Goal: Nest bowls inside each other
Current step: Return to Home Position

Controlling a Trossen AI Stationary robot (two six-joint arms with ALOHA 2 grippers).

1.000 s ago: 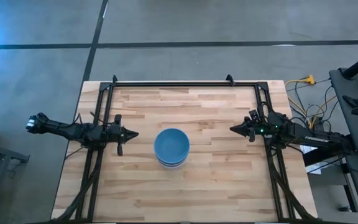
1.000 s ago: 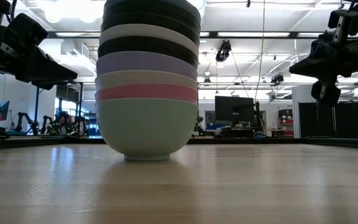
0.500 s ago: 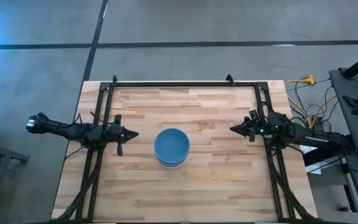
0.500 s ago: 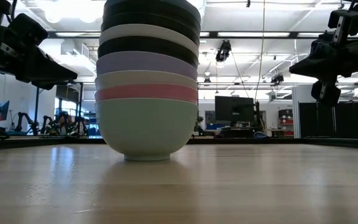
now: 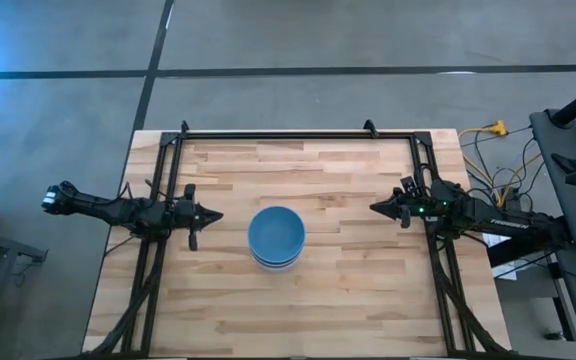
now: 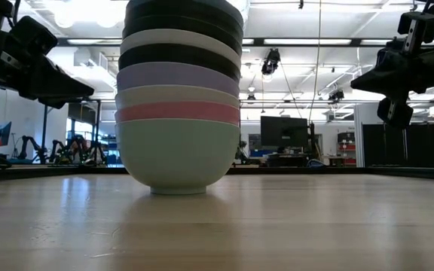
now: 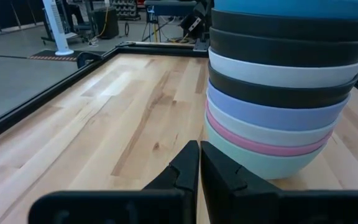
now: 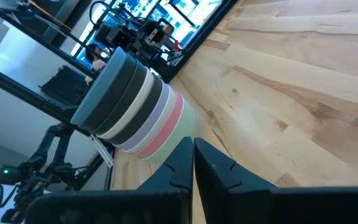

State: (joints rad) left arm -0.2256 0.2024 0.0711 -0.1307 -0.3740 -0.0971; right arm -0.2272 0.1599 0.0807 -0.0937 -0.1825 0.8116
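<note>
All the bowls stand nested in one stack (image 5: pixel 276 236) at the table's middle, resting on the mint green bottom bowl's foot (image 6: pixel 177 188). Above it show pink, cream, lavender, black, white and black rims (image 7: pixel 272 93), with the blue bowl on top. My left gripper (image 5: pixel 217 215) hovers shut to the stack's left, above the table. My right gripper (image 5: pixel 373 208) hovers shut to the stack's right. Neither touches a bowl.
A black metal frame (image 5: pixel 298 133) runs along the table's far edge and down both sides. Bare wood lies all around the stack. Cables and equipment (image 5: pixel 498 160) sit beyond the table's right edge.
</note>
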